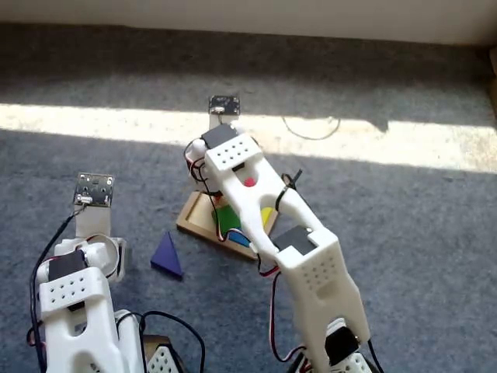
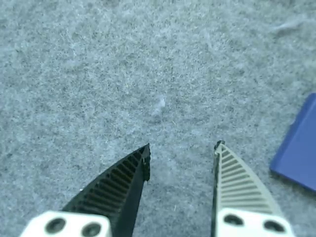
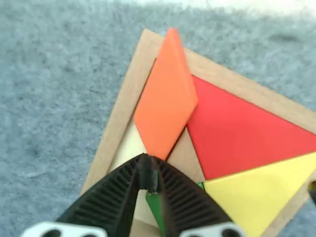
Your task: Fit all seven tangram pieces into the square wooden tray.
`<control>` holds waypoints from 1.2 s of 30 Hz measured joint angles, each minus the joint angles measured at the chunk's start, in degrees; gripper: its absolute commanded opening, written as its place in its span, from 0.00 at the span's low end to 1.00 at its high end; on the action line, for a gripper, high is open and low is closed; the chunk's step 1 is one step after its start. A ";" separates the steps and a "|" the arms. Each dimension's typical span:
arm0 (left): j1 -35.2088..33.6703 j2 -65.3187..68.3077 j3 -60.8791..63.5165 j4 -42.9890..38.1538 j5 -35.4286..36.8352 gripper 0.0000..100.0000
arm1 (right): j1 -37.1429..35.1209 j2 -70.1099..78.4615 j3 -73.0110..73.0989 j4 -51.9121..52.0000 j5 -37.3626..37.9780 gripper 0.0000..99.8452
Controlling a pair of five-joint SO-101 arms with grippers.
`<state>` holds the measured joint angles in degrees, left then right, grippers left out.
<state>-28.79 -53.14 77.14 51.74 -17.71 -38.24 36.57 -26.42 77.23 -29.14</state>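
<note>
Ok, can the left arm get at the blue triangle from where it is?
Probably yes: the blue triangle lies alone on carpet beside the left gripper, jaws open, nothing between them. The right arm is over the tray.

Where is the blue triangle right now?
In the high view the blue triangle lies on the carpet outside the wooden tray, between it and the left arm; the left wrist view shows it beside the open left tool.
</note>
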 measured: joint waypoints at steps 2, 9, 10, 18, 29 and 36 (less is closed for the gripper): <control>0.00 0.00 0.00 -0.44 0.00 0.22 | 0.00 -1.41 0.00 0.00 0.00 0.01; 0.00 0.00 0.00 -0.70 0.00 0.22 | -0.70 -3.52 0.00 -0.09 0.00 0.01; 0.00 0.00 0.00 -0.70 0.00 0.22 | -0.70 -3.52 0.00 -0.88 0.00 0.01; 0.00 0.00 0.00 -0.70 0.00 0.21 | 0.97 -2.46 1.49 -7.21 0.00 0.01; 0.00 0.00 0.00 -0.70 0.00 0.21 | 1.67 -0.53 1.58 -5.45 0.00 0.01; 0.00 0.00 0.00 -0.70 0.00 0.21 | 0.44 -0.53 1.58 -1.32 0.00 0.01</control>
<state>-28.79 -53.14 77.14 51.03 -17.71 -37.80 36.04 -24.84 75.91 -29.14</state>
